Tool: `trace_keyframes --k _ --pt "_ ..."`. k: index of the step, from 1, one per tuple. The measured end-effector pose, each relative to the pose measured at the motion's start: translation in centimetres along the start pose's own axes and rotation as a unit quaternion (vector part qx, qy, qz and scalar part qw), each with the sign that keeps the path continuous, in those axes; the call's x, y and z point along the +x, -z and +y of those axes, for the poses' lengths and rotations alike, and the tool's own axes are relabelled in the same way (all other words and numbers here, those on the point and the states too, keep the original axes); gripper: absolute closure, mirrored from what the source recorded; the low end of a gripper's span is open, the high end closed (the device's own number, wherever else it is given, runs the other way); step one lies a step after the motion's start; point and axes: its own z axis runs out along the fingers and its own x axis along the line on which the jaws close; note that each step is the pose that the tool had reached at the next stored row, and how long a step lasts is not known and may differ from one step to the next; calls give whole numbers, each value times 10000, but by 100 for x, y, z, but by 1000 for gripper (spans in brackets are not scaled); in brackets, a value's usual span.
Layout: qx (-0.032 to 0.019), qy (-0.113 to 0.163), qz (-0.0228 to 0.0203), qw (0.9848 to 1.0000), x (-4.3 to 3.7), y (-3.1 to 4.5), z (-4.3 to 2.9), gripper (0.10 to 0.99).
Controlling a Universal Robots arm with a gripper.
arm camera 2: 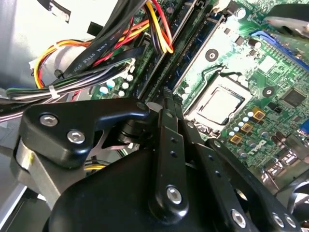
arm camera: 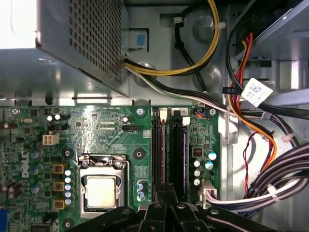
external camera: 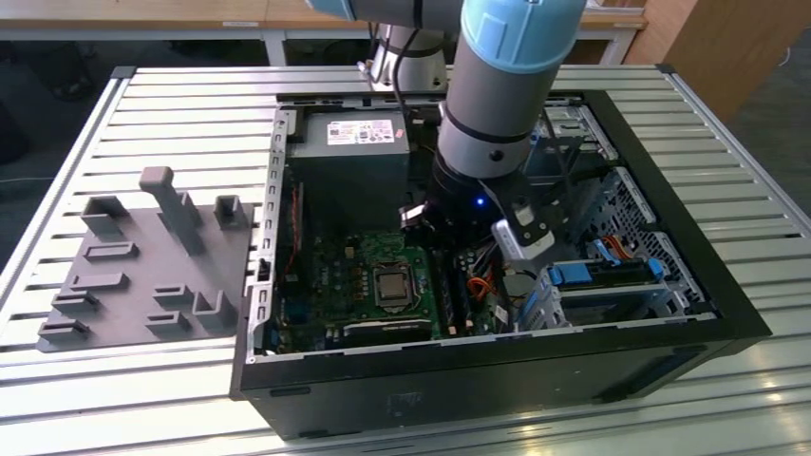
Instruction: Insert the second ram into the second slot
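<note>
My gripper (arm camera 2: pixel 166 96) is down inside the open computer case (external camera: pixel 659 190), its two black fingers pressed together and shut. The tip (arm camera: pixel 166 195) sits right over one end of the long black memory slots (arm camera: pixel 169 154) on the green motherboard (external camera: pixel 355 285). A thin bluish stick (arm camera 2: pixel 195 53) stands on edge in those slots, running away from the fingertips. I cannot tell which slot it is in, or whether it is the second ram. Nothing visible sticks out from between the fingers. In the exterior view the arm (external camera: pixel 500 104) hides the fingertips.
The processor socket (arm camera: pixel 101 191) lies beside the slots. A grey power supply (external camera: pixel 348 161) fills the case's far corner. Cable bundles (arm camera: pixel 270 183) crowd the other side of the slots. Light-blue drive brackets (external camera: pixel 595 275) sit at the exterior view's right. A grey fixture plate (external camera: pixel 140 266) lies outside the case.
</note>
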Motion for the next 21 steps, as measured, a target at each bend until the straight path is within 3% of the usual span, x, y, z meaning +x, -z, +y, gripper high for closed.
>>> trace_keyframes --k 10,14,21 --pt "9 -1 3 10000 -3 -80 0 980" --pt "-13 0 -4 10000 -2 -25 4 980" --pt "0 0 0 10000 4 72 0 980"
